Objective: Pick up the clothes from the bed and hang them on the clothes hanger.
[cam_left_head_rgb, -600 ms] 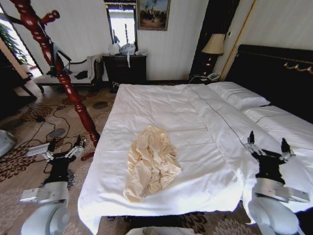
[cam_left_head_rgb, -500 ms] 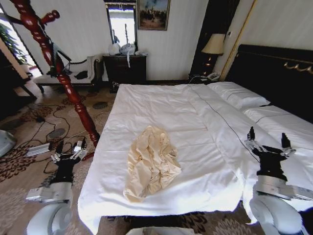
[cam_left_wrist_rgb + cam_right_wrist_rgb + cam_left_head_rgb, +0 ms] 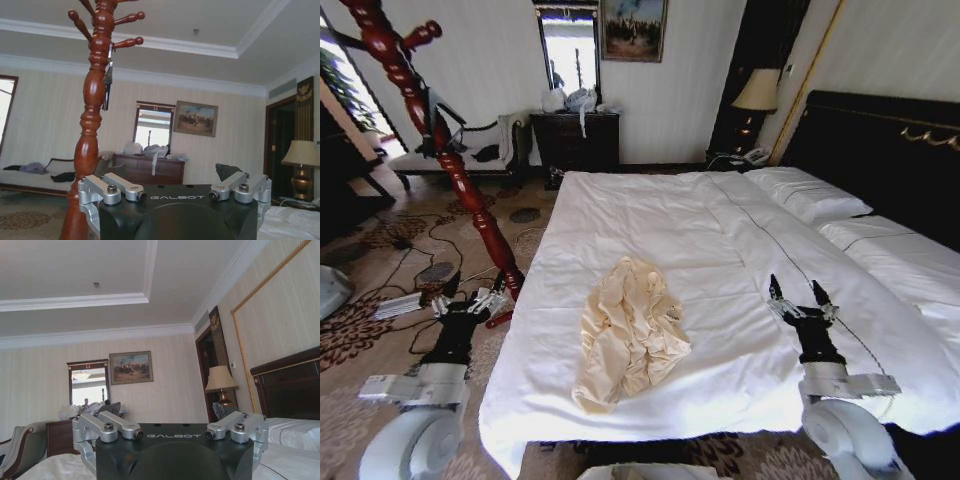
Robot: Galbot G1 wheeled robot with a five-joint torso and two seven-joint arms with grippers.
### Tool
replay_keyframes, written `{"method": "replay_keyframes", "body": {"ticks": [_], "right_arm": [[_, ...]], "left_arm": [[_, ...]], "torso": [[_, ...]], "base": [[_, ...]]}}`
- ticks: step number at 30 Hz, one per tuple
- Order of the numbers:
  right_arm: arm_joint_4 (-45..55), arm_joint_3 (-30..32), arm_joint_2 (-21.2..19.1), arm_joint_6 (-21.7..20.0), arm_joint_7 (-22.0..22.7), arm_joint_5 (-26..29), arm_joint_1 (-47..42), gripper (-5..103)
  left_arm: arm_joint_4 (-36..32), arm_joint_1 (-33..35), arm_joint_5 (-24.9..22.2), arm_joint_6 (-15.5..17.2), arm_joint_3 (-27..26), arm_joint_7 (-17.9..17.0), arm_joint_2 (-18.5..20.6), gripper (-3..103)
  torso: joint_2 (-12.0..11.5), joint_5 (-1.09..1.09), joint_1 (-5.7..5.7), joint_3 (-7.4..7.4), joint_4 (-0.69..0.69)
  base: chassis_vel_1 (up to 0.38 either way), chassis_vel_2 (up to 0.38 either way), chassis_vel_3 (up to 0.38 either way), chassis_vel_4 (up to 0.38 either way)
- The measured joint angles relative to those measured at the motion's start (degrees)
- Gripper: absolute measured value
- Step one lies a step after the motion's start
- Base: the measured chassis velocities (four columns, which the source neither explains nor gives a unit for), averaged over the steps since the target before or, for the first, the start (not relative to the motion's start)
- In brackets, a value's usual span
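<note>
Coat stand (image 3: 440, 150) top cut off by the frame; near right part of the bed (image 3: 920, 260) likewise.

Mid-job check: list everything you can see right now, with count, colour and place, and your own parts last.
clothes: one, cream-yellow, crumpled on the bed near its foot
bed: one, white sheets, centre
pillows: two, white, by the dark headboard
coat stand: one, red-brown wood, on the floor left of the bed
dresser: one, dark, far wall
painting: one, framed, above the dresser
lamp: one, cream shade, bedside
left tool: open, over the floor beside the bed
right tool: open, above the sheet right of the clothes
</note>
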Motion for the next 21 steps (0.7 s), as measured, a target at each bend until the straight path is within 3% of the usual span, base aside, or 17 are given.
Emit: {"method": "replay_keyframes", "body": {"ticks": [6, 11, 14, 19, 21], "right_arm": [[0.9, -0.6, -1.5, -2.4, 2.2, 0.6, -0.5, 100], [5.2, -2.7, -6.9, -13.2, 13.3, 2.2, -2.6, 100], [5.7, -2.9, -7.4, -14.4, 14.6, 2.4, -2.8, 100], [5.8, -2.9, -7.5, -14.7, 14.9, 2.4, -2.9, 100], [5.1, -3.0, -8.4, -13.5, 13.4, 1.2, -2.8, 100]], "left_arm": [[1.7, 0.5, 2.0, 1.2, 0.9, -1.8, -0.8, 100], [7.4, 0.6, 7.7, 3.4, 2.5, -4.1, -0.9, 100], [9.2, 0.0, 8.2, 3.4, 3.0, -4.2, -0.5, 100], [9.2, -1.4, 5.9, 2.8, 2.9, -3.8, 2.0, 100], [5.7, -1.3, 0.4, 2.8, 2.6, -2.6, 4.1, 100]], "torso": [[0.0, 0.02, 0.01, 0.0, 0.0], [0.0, -0.01, 0.0, 0.01, 0.02], [0.0, 0.0, 0.0, 0.0, 0.02], [0.0, 0.01, 0.01, 0.0, 0.0], [0.0, 0.03, 0.0, 0.0, -0.02]], "base": [[0.0, 0.0, 0.0, 0.0], [0.0, 0.0, 0.0, 0.0], [0.0, 0.0, 0.0, 0.0], [0.0, 0.0, 0.0, 0.0], [0.0, 0.0, 0.0, 0.0]]}}
